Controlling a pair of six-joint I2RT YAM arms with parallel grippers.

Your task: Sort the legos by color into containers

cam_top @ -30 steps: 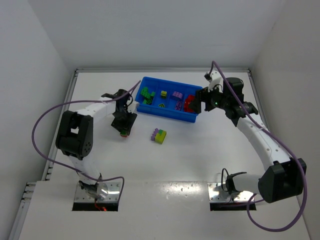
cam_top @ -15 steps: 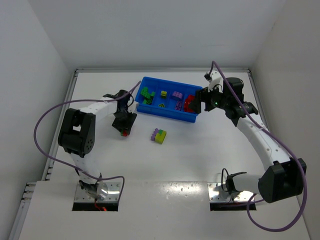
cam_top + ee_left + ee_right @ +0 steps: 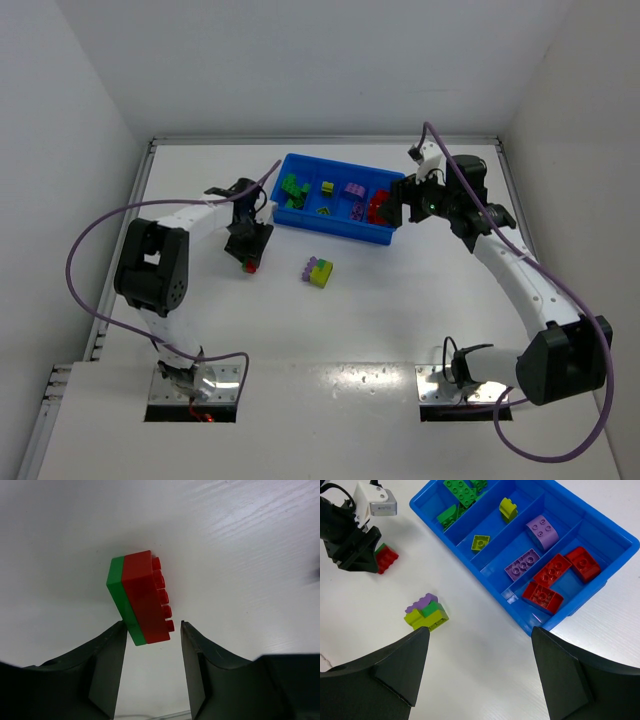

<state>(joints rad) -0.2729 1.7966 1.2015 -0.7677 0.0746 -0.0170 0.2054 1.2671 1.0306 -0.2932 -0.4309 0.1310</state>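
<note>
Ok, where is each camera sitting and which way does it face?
Top external: fixed above and behind, looking down on the table; left arm and right arm show.
Left wrist: aims down at the red-green brick; the left pincer straddles it.
Right wrist: looks down on the blue tray; right pincer at the bottom edge.
Shared: all three show the red-green brick.

tray (image 3: 427,506) 1 | in tray: red bricks (image 3: 543,596) 3, purple bricks (image 3: 542,530) 2 | loose clusters (image 3: 426,614) 2

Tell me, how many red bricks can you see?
4 red bricks: three in the blue tray, end compartment; one on the table, stuck to a green brick. Others could be hidden.
</note>
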